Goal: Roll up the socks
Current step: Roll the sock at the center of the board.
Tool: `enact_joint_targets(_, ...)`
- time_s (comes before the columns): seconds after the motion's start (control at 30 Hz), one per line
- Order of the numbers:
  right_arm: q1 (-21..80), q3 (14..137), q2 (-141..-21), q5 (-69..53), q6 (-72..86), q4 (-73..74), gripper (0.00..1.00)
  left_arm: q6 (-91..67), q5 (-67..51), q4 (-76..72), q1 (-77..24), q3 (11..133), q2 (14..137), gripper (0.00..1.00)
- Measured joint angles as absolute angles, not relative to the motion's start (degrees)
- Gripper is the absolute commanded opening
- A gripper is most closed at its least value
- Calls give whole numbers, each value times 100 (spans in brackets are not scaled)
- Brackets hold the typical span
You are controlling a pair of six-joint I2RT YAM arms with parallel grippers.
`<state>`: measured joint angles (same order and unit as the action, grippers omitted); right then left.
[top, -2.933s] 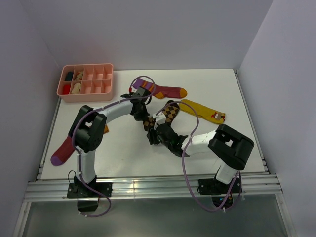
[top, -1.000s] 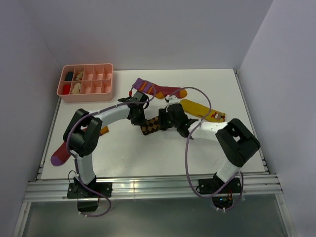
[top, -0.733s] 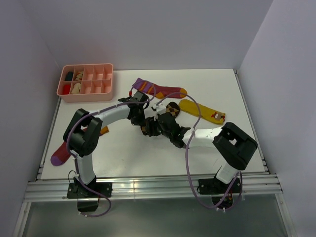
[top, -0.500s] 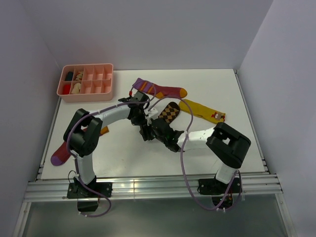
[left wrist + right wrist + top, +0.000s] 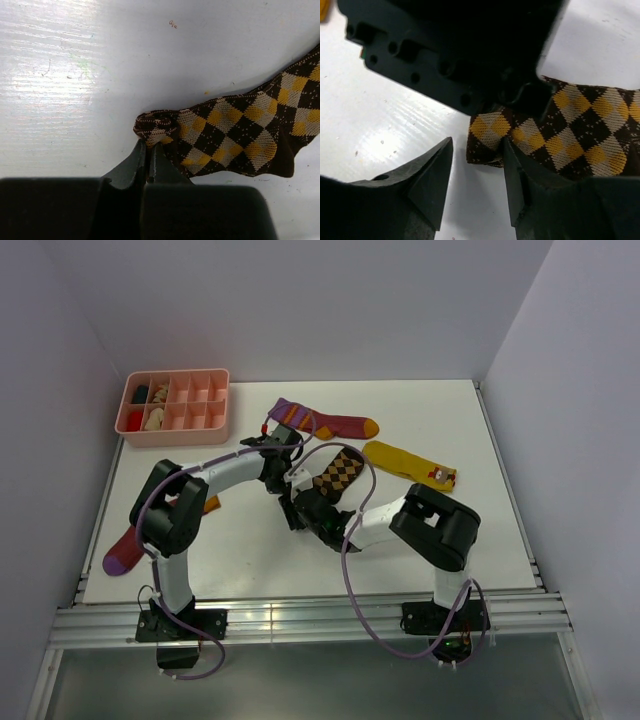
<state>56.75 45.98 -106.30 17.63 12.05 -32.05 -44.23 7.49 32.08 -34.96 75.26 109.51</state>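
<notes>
My left gripper [image 5: 146, 150] is pinched shut on the near-left end of the diamond-check sock [image 5: 225, 135], mid-table, by a thin edge, I think. The right gripper [image 5: 476, 146] gapes astride that corner; crowding there could knock the pinch loose.

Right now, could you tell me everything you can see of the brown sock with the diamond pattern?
The brown diamond-check sock looks like knitted fabric: dark brown with tan and yellow diamonds, thin dotted lines, and one plain brown patch. It lies mostly flat on the white table, slanting, near the middle. Its near end is bunched up. The left claw is shut on that end's edge, and the right claw stands open around the same end.
</notes>
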Motion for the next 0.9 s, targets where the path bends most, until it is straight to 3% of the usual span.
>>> enact_joint_targets(0.1, 5684, 4689, -10700, 1944, 1249, -3109, 38, -4423, 751, 3205, -3496, 7526, 10951, 0)
enact_joint_targets(0.17, 5684, 4777, -10768, 2095, 1326, -3015, 20, -4423, 766, 3199, -3496, 7526, 10951, 0)
enact_joint_targets(0.27, 5684, 4834, -10787, 2165, 1551, -2915, 1, -4445, 792, 3151, -3496, 7518, 10951, 0)
enact_joint_targets(0.33, 5666, 4829, -10774, 2156, 1743, -2886, 0, -4484, 794, 3074, -3496, 7465, 10930, 4)
enact_joint_targets(0.47, 5459, 4613, -10586, 1702, 2217, -2891, 0, -4661, 781, 2934, -3496, 7314, 10831, 30)
enact_joint_targets(0.57, 5135, 4381, -10431, 1066, 2648, -3000, 0, -4886, 779, 2856, -3498, 7196, 10755, 42)
enact_joint_targets(0.77, 4353, 3881, -10328, -438, 3514, -3564, 0, -5400, 790, 2539, -3448, 6648, 10221, 59)
enact_joint_targets(0.9, 3879, 3586, -10355, -1326, 4071, -3962, 0, -5590, 781, 2053, -3380, 6147, 9605, 64)
